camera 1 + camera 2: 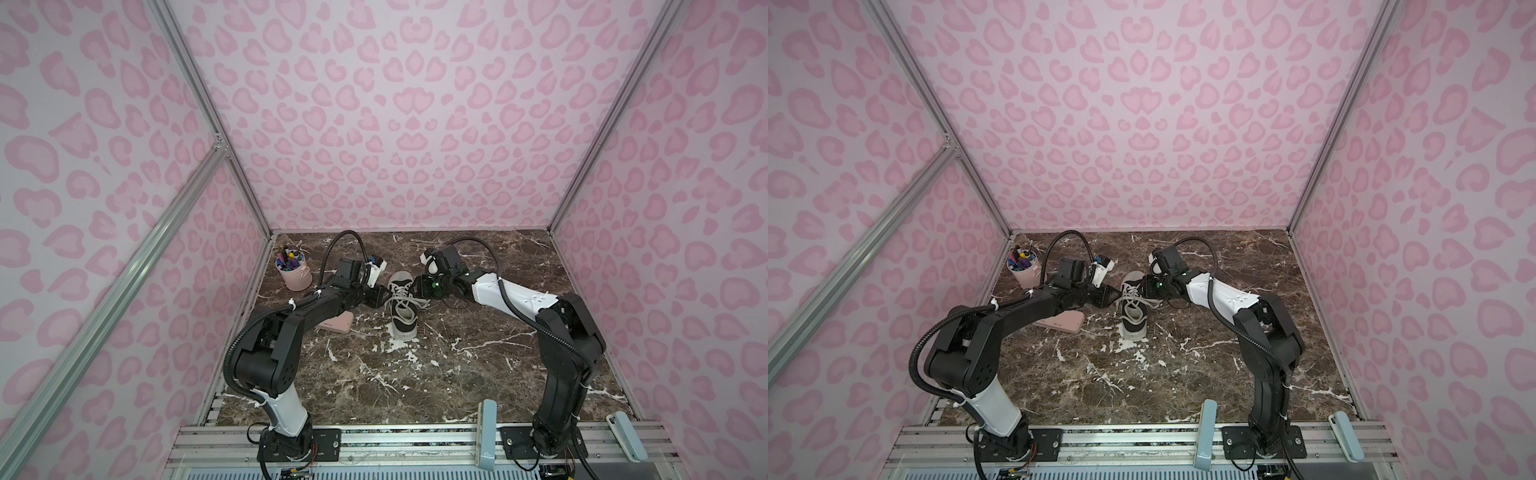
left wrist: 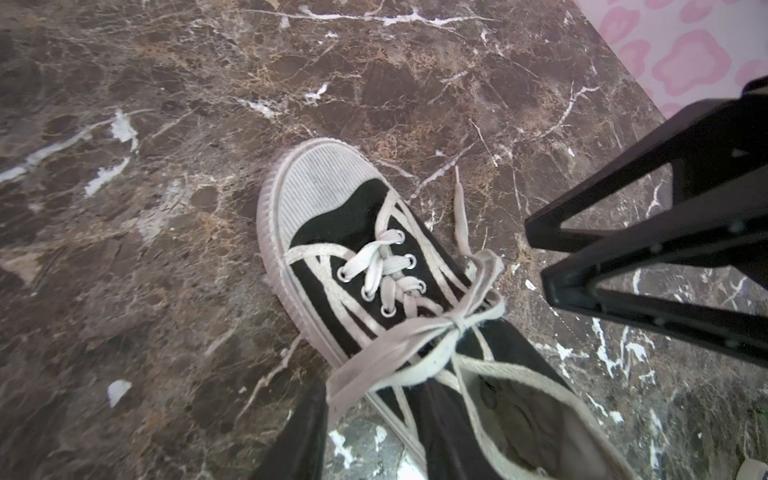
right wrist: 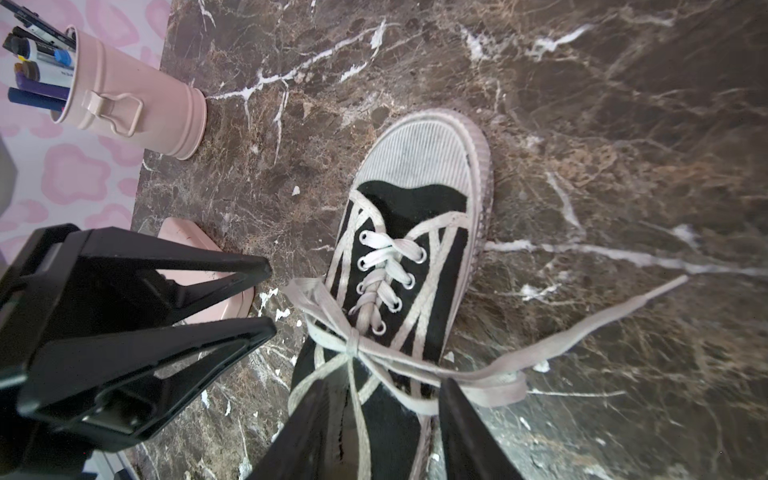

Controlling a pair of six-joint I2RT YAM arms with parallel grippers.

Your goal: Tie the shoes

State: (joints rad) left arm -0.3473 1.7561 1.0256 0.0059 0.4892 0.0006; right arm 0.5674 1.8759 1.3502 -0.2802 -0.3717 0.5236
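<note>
Item: shoe (image 1: pixel 404 323), black canvas, white toe cap. Stands mid-bench (image 1: pixel 478 374), toe to the far side. The laces (image 3: pixel 386 266) are drawn into a bow (image 2: pixel 457 322) at the top eyelets (one free end trails right over the marble).
- left claw (image 3: pixel 268 297): at the shoe's left, fingers apart, bow just beside the tips.
- right claw (image 2: pixel 536 257): at the shoe's right, fingers apart, gripping nothing.
- case (image 1: pixel 338 325): pink, left of the shoe.
- pen cup (image 1: pixel 296 274): far left.
</note>
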